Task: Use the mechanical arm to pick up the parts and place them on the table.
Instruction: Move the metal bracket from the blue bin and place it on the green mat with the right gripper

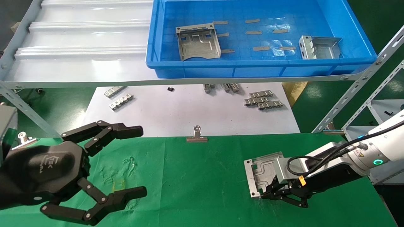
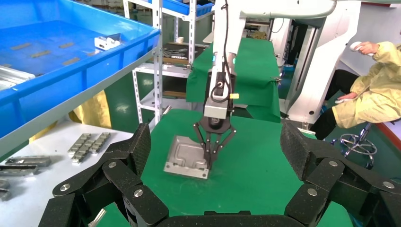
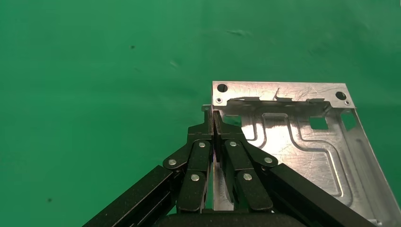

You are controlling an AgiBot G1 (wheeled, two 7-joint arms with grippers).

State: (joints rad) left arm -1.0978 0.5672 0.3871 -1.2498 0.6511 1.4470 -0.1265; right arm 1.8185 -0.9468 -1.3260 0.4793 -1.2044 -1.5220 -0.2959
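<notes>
Right gripper pinches part wall on green table.
Left gripper hovers near left, fingers spread wide.

Factory workshop: slotted-steel racking, blue parts bin.

The head view looks forward and down from above onto the green worktop, with the blue bin on a shelf at the far side. The left wrist view looks out low between its own claw's fingers across the worktop toward the right claw, fairly far off. The right wrist view sits very close above the cloth, facing down past its pinched fingertips. All three share the metal part.
</notes>
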